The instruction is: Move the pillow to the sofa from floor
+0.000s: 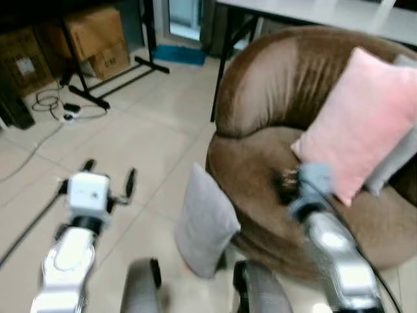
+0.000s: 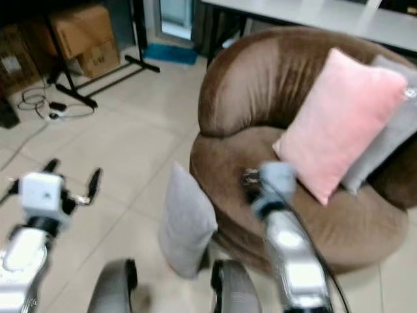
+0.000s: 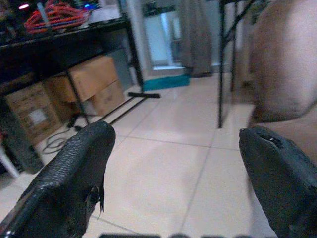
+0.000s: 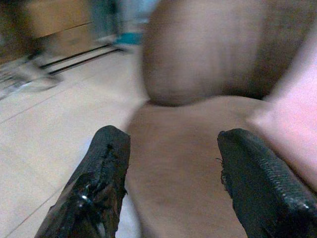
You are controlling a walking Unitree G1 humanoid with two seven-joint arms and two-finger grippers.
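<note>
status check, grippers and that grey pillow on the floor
Left gripper open above floor tiles. Right gripper open over sofa seat. Grey pillow upright on floor against sofa front, ungrasped.

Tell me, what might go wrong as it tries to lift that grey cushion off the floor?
Three things, I'd guess. The grey pillow stands on edge against the brown sofa, so a nudge could tip it flat before it is gripped. The right gripper, open, hangs over the sofa seat rather than the pillow, so it must swing back. The pink pillow already leans on the seat and could be knocked when the grey one lands. The left gripper is open over bare floor.
</note>
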